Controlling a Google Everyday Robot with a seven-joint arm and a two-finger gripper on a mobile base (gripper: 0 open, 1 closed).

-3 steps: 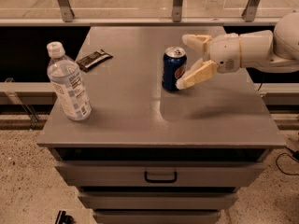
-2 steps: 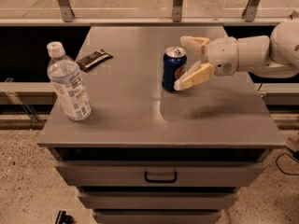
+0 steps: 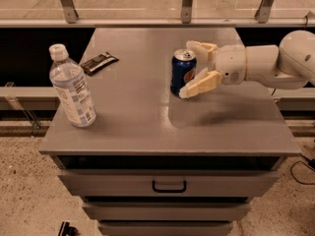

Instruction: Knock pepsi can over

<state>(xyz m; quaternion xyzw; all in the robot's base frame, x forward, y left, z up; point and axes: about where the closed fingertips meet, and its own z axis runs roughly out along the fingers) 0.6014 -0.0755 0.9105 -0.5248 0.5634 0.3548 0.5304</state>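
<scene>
The pepsi can (image 3: 182, 72), dark blue with a silver top and a round logo, stands upright near the middle of the grey table (image 3: 138, 117). My gripper (image 3: 192, 68) reaches in from the right with its cream fingers open. One finger (image 3: 199, 47) is behind the can's top. The other finger (image 3: 198, 85) is in front of the can's lower right side. The can sits between the fingertips.
A clear plastic water bottle (image 3: 71, 88) stands upright at the table's front left. A flat dark snack-bar wrapper (image 3: 99, 63) lies at the back left. Drawers (image 3: 169, 185) are below the table front. A railing runs behind the table.
My gripper has moved a little to the left, closing in around the can. The can is still upright in the same place.
</scene>
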